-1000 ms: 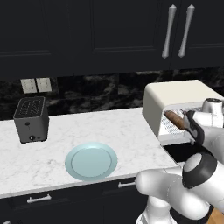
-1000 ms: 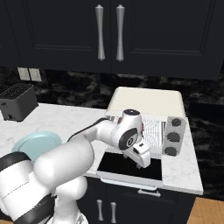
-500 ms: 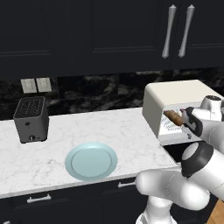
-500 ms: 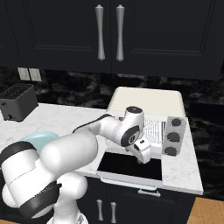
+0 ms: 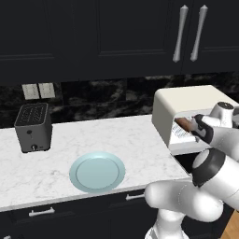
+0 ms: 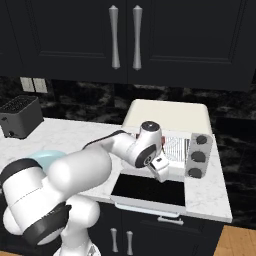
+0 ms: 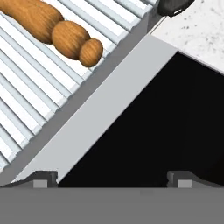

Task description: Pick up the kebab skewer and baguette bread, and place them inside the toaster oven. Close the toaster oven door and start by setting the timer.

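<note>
The cream toaster oven (image 5: 186,108) (image 6: 169,116) stands at the counter's right end. Its glass door (image 6: 149,190) (image 7: 157,127) lies folded down and open. On the wire rack (image 7: 30,87) rests the orange-brown kebab skewer (image 7: 48,24), lumpy at one end. A reddish-brown stick-like piece (image 5: 184,124) on the rack looks like the baguette bread. My gripper (image 6: 160,170) (image 7: 113,178) (image 5: 200,131) hovers over the open door just outside the rack, open, with nothing between its fingertips (image 7: 46,177).
Grey knobs (image 6: 197,156) line the oven's right side. A pale blue plate (image 5: 97,171) sits bare near the counter's front edge. The dark slot toaster (image 5: 32,127) stands far left. Black cabinets with bar handles (image 6: 124,36) hang overhead.
The gripper has drifted slightly left in front of the oven and the elbow has risen a little. The jaws stay wide open.
</note>
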Robot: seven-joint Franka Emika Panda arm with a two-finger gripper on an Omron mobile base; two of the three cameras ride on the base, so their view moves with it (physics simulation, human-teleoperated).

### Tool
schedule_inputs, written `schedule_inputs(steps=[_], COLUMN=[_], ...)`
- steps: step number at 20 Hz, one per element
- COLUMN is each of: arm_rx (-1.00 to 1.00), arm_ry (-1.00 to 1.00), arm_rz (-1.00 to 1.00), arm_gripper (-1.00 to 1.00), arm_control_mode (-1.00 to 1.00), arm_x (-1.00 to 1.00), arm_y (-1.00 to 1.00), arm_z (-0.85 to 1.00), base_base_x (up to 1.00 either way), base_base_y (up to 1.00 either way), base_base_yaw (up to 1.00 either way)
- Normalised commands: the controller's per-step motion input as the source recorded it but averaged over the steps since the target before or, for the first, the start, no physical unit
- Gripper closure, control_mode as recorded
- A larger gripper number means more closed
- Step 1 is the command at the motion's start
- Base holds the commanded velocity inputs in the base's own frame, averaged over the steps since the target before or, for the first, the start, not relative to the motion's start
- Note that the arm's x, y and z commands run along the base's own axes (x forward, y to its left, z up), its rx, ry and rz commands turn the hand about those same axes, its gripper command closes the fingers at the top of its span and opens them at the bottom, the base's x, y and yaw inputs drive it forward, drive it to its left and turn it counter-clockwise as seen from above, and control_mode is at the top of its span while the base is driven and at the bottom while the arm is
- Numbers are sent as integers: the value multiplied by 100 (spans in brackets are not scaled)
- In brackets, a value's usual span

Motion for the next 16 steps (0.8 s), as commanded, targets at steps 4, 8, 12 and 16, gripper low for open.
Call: schedule_inputs(steps=[4, 8, 12, 16], arm_rx=[0, 0, 0, 0], arm_ry=[-10, -5, -7, -6], arm_rz=[-7, -6, -5, -3], arm_gripper=[-100, -100, -100, -100], arm_control_mode=[-100, -100, -100, -100], arm_x=[30, 22, 27, -1], arm_y=[11, 3, 7, 0], arm_z=[-8, -20, -6, 0], base_base_x=[0, 0, 0, 0], base_base_y=[0, 0, 0, 0], base_base_yaw=[0, 0, 0, 0])
